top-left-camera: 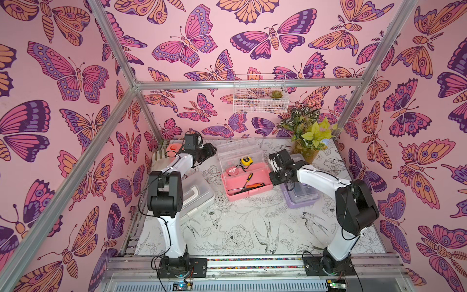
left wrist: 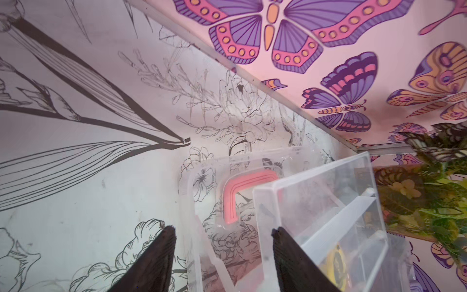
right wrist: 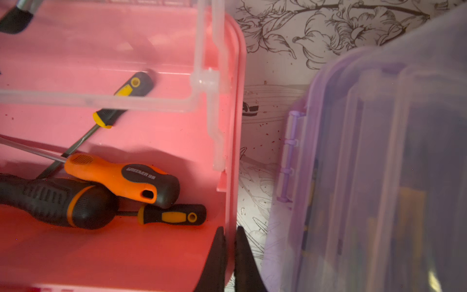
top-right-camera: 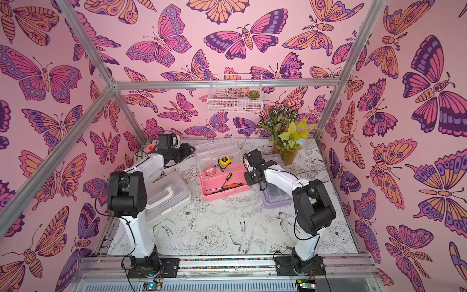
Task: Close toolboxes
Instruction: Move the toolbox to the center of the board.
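In both top views the pink toolbox [top-left-camera: 252, 193] sits at the middle of the table [top-left-camera: 240, 227], with its clear lid [top-left-camera: 235, 151] raised behind the base. The white toolbox [top-left-camera: 199, 194] lies to its left with the lid down, partly behind the left arm. The purple toolbox [top-left-camera: 300, 199] lies to its right, under the right arm. The left gripper [top-left-camera: 212, 151] is at the raised lid's left edge, and the right gripper [top-left-camera: 272, 180] is at the pink base's right wall. In the left wrist view two dark fingers [left wrist: 156, 260] rise from the bottom edge. They stand apart, with the lid's rim and pink handle [left wrist: 228, 199] between them; whether they press the plastic cannot be told. In the right wrist view, at bottom centre, the fingers are pinched tight on the pink side wall. Screwdrivers [right wrist: 121, 177] lie inside at lower left, and the purple toolbox fills the right side.
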